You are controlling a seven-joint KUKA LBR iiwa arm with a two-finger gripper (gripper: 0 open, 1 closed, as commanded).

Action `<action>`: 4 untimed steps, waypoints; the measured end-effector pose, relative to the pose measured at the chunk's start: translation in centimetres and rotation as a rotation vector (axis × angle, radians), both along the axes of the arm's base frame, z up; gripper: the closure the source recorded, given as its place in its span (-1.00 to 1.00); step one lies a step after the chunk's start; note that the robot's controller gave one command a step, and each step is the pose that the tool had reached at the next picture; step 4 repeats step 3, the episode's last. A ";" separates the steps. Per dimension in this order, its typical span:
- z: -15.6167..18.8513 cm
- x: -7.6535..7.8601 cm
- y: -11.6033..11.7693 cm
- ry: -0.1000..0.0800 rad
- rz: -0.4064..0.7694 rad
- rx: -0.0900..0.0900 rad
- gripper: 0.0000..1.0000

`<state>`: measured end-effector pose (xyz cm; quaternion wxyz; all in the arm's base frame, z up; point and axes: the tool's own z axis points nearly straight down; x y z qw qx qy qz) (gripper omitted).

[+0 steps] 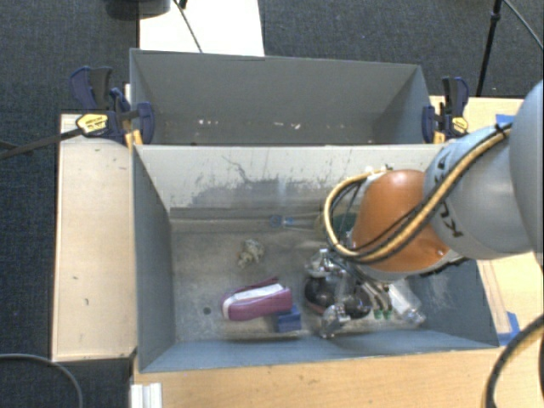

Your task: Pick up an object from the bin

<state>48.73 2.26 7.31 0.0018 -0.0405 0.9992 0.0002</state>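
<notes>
My gripper (334,302) is low in the bin's front right part, under the orange wrist cover. Just left of it lies a maroon and white oblong thing (256,301), with a small blue block (287,320) at its right end, close to the gripper. A clear and white packet with green marks (401,305) lies right of the gripper, partly hidden by it. Whether anything is held is hidden.
A small tan crumpled thing (249,252) lies on the floor toward the middle left. A thin blue stick (285,222) rests by the back wall. The arm and its cables cover the bin's right side.
</notes>
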 end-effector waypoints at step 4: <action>24.8 0.2 6.1 -0.006 0.612 -0.002 1.00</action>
